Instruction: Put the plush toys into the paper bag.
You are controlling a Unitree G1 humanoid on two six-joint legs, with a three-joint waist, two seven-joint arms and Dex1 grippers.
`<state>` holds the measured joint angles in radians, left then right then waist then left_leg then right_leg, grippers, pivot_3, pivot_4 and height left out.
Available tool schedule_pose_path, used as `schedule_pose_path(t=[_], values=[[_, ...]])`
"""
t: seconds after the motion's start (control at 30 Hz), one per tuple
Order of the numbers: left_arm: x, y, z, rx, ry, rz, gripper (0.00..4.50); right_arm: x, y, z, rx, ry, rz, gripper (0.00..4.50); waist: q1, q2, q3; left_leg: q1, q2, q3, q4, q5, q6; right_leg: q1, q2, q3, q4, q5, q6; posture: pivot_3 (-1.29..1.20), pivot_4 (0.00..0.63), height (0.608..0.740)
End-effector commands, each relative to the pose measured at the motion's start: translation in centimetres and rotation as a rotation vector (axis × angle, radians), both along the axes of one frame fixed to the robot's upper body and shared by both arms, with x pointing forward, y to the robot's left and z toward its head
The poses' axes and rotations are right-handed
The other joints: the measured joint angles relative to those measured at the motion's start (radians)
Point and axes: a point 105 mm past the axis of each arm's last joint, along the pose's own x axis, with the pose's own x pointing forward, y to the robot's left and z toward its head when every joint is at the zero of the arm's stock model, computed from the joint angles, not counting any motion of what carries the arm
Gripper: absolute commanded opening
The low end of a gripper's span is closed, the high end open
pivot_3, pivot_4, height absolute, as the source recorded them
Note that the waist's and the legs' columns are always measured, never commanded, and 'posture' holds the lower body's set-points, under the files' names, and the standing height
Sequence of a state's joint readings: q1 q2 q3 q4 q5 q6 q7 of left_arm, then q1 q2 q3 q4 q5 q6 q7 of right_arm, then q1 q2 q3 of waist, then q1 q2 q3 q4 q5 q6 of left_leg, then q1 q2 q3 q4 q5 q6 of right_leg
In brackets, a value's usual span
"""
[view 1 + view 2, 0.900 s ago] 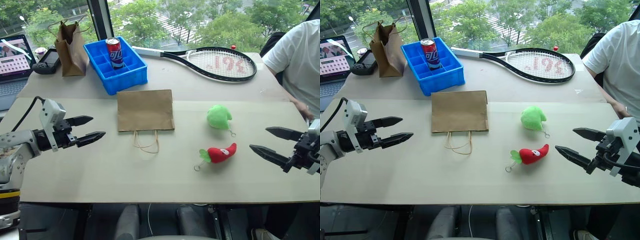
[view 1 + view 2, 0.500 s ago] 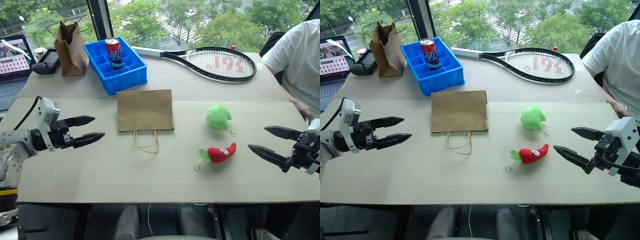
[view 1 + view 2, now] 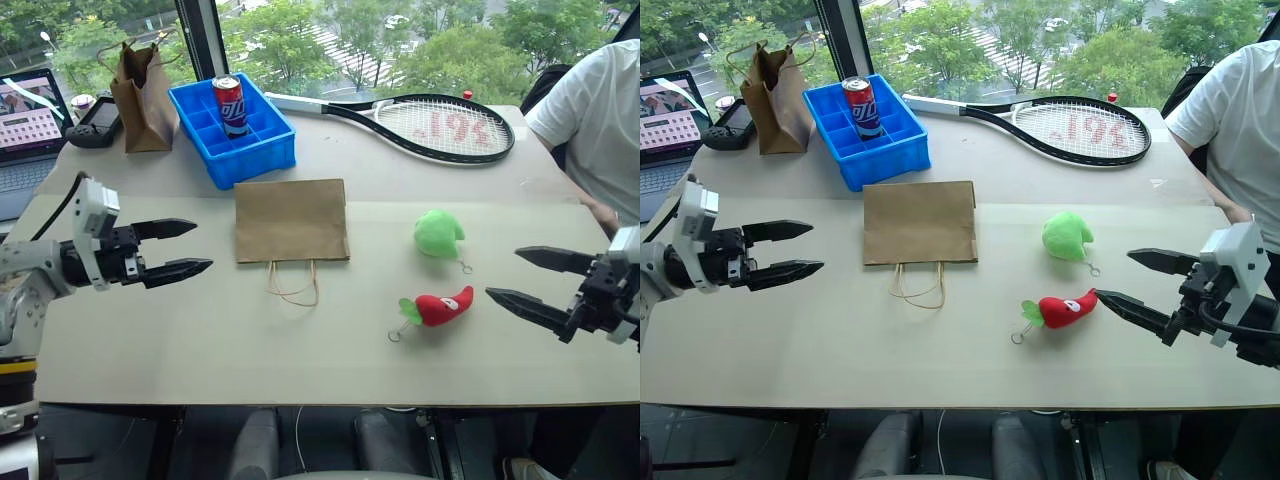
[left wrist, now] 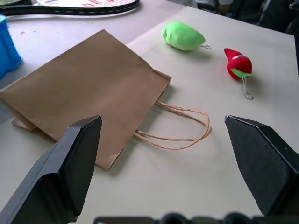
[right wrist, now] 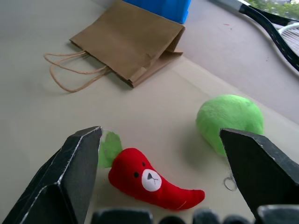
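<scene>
Both claws gape wide and empty above the worktop (image 3: 330,350): the left claw (image 3: 186,248) left of the paper bag (image 3: 291,220), the right claw (image 3: 531,278) just right of the red chili toy (image 3: 440,305). The light-green toy (image 3: 437,233) lies beyond the chili, right of the flat bag, whose cord handles (image 3: 292,283) face the near edge.

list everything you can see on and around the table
paper bag: 1, brown, flat at table centre, handles toward the robot
green plush: 1, light green, right of the bag
chili plush: 1, red with green stem, nearer than the green plush
small bag: 1, brown, upright, far left
crate: 1, blue, behind the paper bag
can: 1, red, inside the crate
racket: 1, black, far side
laptop: 1, far left edge
person: 1, white shirt, far right
left gripper: open, left of the bag
right gripper: open, beside the chili plush
</scene>
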<state>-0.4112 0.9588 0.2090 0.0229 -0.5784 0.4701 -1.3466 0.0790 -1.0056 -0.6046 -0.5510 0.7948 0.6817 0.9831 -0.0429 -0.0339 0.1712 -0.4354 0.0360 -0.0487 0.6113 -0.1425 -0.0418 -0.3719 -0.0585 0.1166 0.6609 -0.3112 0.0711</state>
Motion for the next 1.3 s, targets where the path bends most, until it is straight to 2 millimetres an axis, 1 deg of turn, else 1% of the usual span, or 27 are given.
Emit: schedule_pose_path(t=[0.03,0.17,0.23,0.3,0.4,0.47,0.53,0.63,0.77,0.8,0.9,1.03,1.1,1.17,1.2,1.23,1.3], values=[[-0.1,-1.9,0.3,0.192,-0.059,-0.192,4.50,-1.4,4.8,1.7,-0.029,0.034,0.213,4.45,-0.002,0.000,0.000,0.000,0.000,0.000,0.000,0.000,0.000,0.000,0.000,0.000,0.000,0.000,0.000,0.00,0.150,0.740],[0.6,-3.2,0.1,0.314,-0.080,-0.339,4.50,-2.3,7.7,1.6,-0.064,0.071,0.319,4.45,0.000,0.001,0.000,-0.001,0.001,0.000,-0.001,0.000,0.000,0.000,0.000,0.000,-0.001,0.000,-0.001,0.00,0.150,0.740],[1.1,-4.2,0.4,0.311,-0.096,-0.383,4.50,-2.5,8.7,1.2,-0.088,0.082,0.339,4.45,0.003,0.001,0.000,-0.003,0.000,0.000,-0.001,0.000,0.000,-0.002,0.000,-0.001,-0.003,0.000,-0.001,0.00,0.150,0.740],[1.5,-4.7,0.0,0.334,-0.106,-0.414,4.50,-2.5,9.1,0.8,-0.105,0.090,0.337,4.45,0.006,0.001,0.000,-0.007,0.000,-0.001,0.000,0.000,0.000,-0.004,0.000,-0.002,-0.003,0.000,-0.001,0.00,0.150,0.740],[1.6,-5.5,-1.2,0.351,-0.092,-0.456,4.50,-1.7,9.1,0.2,-0.140,0.091,0.293,4.45,0.004,0.001,0.000,-0.011,0.000,-0.001,0.001,0.000,0.000,-0.009,0.000,-0.002,0.000,0.000,0.000,0.00,0.150,0.740],[1.8,-6.6,-2.4,0.347,-0.083,-0.492,4.50,-1.3,9.1,-0.6,-0.168,0.088,0.265,4.45,0.004,0.001,0.000,-0.012,0.000,-0.001,0.002,0.000,0.001,-0.012,0.000,-0.001,0.003,0.000,0.000,0.00,0.150,0.740],[1.8,-7.3,-3.0,0.327,-0.062,-0.503,4.50,-1.0,9.0,-1.0,-0.184,0.087,0.241,4.45,0.005,0.001,0.000,-0.012,0.000,-0.001,0.002,0.001,0.001,-0.013,0.000,-0.002,0.005,0.000,0.000,0.00,0.150,0.740],[2.7,-7.8,-3.9,0.338,-0.049,-0.473,4.50,-0.7,8.4,-1.7,-0.208,0.091,0.188,4.45,0.004,0.001,0.000,-0.013,0.000,-0.001,0.004,0.001,0.002,-0.013,0.001,-0.002,0.006,0.000,-0.001,0.00,0.150,0.740],[3.4,-9.0,-4.2,0.301,-0.031,-0.438,4.50,-0.5,7.7,-2.3,-0.227,0.095,0.144,4.45,0.002,0.001,0.000,-0.013,0.000,-0.002,0.004,0.001,0.002,-0.013,0.001,-0.002,0.006,0.000,0.000,0.00,0.150,0.740],[3.5,-9.3,-4.7,0.308,-0.033,-0.432,4.50,-0.5,7.4,-2.5,-0.232,0.094,0.124,4.45,0.002,0.000,0.000,-0.013,0.000,-0.002,0.004,0.001,0.002,-0.013,0.001,-0.002,0.006,0.000,0.000,0.00,0.150,0.740],[3.6,-10.0,-5.8,0.321,-0.025,-0.426,4.50,-0.5,7.1,-2.7,-0.232,0.084,0.090,4.45,0.003,0.000,0.000,-0.013,0.000,-0.002,0.005,0.001,0.002,-0.013,0.001,-0.002,0.007,0.000,0.000,0.00,0.150,0.740],[3.2,-10.3,-6.8,0.329,-0.005,-0.439,4.50,-0.6,7.0,-2.8,-0.230,0.077,0.080,4.45,-0.001,0.000,0.000,-0.013,0.000,-0.002,0.005,0.001,0.002,-0.013,0.001,-0.002,0.007,0.000,0.000,0.00,0.150,0.740],[3.3,-10.5,-7.1,0.331,-0.008,-0.428,4.50,-0.6,6.9,-2.8,-0.230,0.071,0.070,4.45,0.000,0.000,0.000,-0.012,0.000,-0.002,0.005,0.001,0.002,-0.013,0.001,-0.002,0.008,0.000,0.000,0.00,0.150,0.740],[3.5,-10.6,-7.9,0.337,0.001,-0.403,4.50,-0.4,6.8,-2.6,-0.229,0.060,0.060,4.45,0.002,0.000,0.000,-0.012,0.000,-0.002,0.005,0.001,0.002,-0.013,0.001,-0.002,0.008,0.000,0.000,0.00,0.150,0.740],[3.6,-10.6,-8.3,0.341,0.001,-0.389,3.98,-0.3,6.8,-2.5,-0.227,0.055,0.058,4.50,0.002,0.000,0.000,-0.012,-0.001,-0.002,0.005,0.002,0.003,-0.013,0.001,-0.002,0.008,0.000,0.000,0.00,0.150,0.740],[3.7,-10.6,-8.5,0.341,0.004,-0.375,3.76,-0.3,6.8,-2.5,-0.225,0.050,0.057,4.50,0.002,0.000,0.000,-0.012,-0.001,-0.002,0.005,0.002,0.003,-0.012,0.001,-0.002,0.008,0.000,0.000,0.00,0.150,0.740],[3.7,-10.7,-8.6,0.325,0.015,-0.362,3.13,-0.2,6.8,-2.4,-0.224,0.047,0.055,4.50,0.002,0.000,0.000,-0.012,-0.001,-0.002,0.005,0.002,0.003,-0.012,0.001,-0.002,0.009,0.000,0.000,0.00,0.150,0.740]])
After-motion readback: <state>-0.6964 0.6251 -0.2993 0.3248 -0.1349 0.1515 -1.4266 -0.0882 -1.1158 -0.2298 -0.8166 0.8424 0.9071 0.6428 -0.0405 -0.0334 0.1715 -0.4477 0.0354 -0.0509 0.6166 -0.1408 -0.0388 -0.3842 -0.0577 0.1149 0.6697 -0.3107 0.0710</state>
